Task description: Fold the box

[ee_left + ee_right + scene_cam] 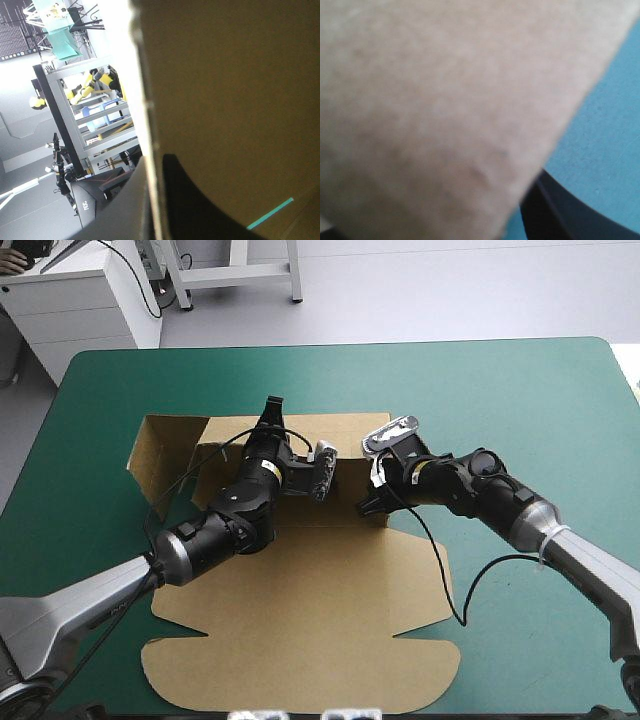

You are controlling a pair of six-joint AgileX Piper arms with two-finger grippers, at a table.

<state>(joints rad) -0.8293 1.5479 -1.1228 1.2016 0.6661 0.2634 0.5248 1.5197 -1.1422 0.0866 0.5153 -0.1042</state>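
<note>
The box lies in the middle of the teal-green cover, and I judge it to be early-to-midway in its folding. Toward the table's far edge the board is already lifted into a rough tray: the far wall stands, and a side flap tilts outward toward the table's left edge. The wide lid panel nearer the table's near edge is flat, its notched flaps unfolded. As I read it, the side walls have yet to be squared and tucked.

My left gripper is at the top of the far wall. In my left wrist view the board's edge runs between my fingers, which look clamped on it, though the one behind the board is only a dim shape.

My right gripper sits at the tray's right end, by the crease to the lid. There the board blankets nearly the whole wrist view, but that gripper is partly open, not pinching. My own arms hide the tray's floor and its right wall in the high view.
</note>
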